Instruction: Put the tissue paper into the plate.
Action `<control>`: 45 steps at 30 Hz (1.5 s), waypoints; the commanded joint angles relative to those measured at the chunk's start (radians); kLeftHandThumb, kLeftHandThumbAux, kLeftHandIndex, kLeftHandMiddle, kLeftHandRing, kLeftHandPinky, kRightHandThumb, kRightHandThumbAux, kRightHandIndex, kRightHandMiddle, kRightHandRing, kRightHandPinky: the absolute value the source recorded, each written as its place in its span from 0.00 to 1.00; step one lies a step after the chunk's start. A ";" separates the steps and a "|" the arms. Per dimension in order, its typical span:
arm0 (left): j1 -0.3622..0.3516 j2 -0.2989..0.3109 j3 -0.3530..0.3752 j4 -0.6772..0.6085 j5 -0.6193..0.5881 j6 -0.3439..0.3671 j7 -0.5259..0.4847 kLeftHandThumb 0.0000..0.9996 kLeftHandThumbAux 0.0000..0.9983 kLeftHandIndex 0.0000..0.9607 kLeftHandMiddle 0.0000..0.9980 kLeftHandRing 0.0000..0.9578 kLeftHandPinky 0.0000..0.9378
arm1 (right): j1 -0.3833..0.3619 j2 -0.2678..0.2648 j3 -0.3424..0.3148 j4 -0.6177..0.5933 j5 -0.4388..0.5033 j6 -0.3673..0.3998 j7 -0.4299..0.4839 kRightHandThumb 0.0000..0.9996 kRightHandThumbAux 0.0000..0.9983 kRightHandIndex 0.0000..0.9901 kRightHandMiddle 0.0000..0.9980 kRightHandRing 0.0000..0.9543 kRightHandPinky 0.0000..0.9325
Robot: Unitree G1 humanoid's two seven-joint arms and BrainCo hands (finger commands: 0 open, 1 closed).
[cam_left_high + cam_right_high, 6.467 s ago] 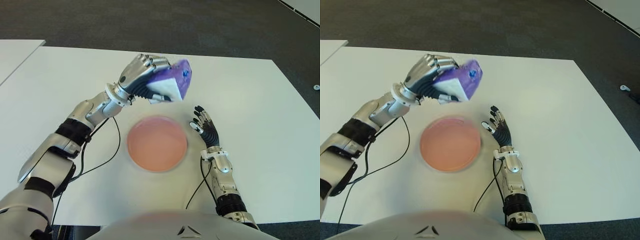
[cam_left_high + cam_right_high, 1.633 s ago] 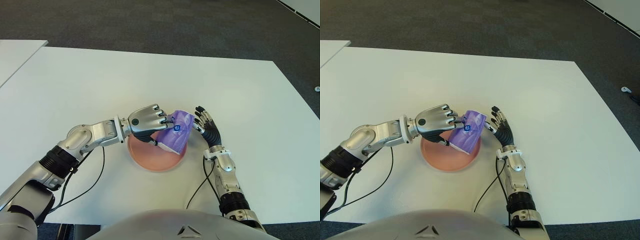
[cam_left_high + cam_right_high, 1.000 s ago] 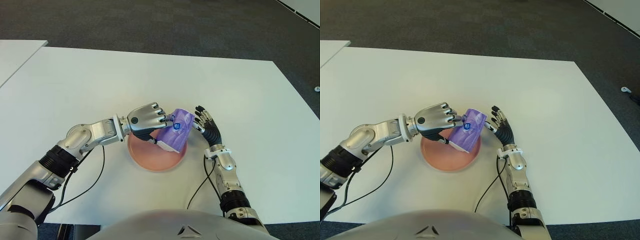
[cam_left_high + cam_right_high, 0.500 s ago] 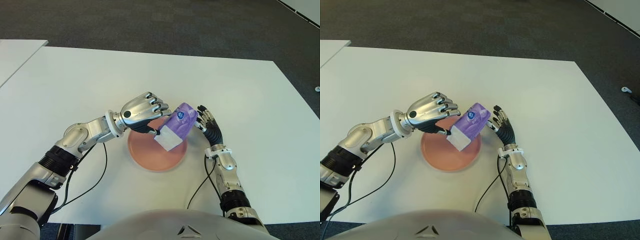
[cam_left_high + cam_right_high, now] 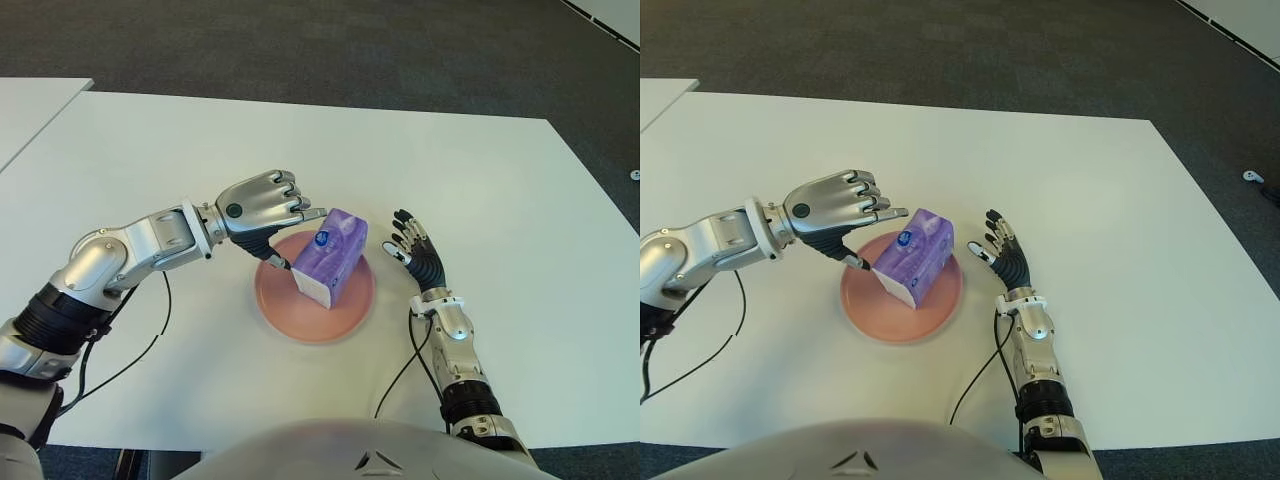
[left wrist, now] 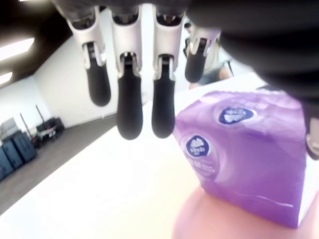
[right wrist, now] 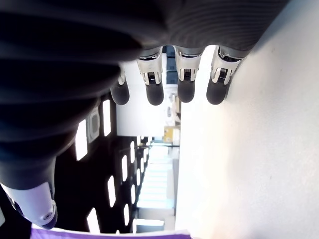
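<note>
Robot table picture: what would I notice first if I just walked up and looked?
The bright purple tissue pack would catch your eye first, sitting in the pink plate in the middle of the white table. Next comes the shiny left hand, fingers open, just to the left of the pack and holding nothing. The right hand shows to the right of the plate with its fingers spread.

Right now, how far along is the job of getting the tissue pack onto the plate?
Done: the purple tissue pack sits in the round pink plate, tilted, and no finger grips it. In hand: the left hand shows beside the pack with its fingers open. The right hand shows open on the plate's right. Left: probably just pulling the left arm clear.
</note>
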 commanded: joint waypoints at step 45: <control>0.310 0.021 0.370 -0.255 -0.452 0.280 -0.429 0.00 0.34 0.00 0.00 0.00 0.00 | 0.142 0.008 0.016 0.106 -0.017 0.107 -0.006 0.00 0.60 0.00 0.00 0.00 0.00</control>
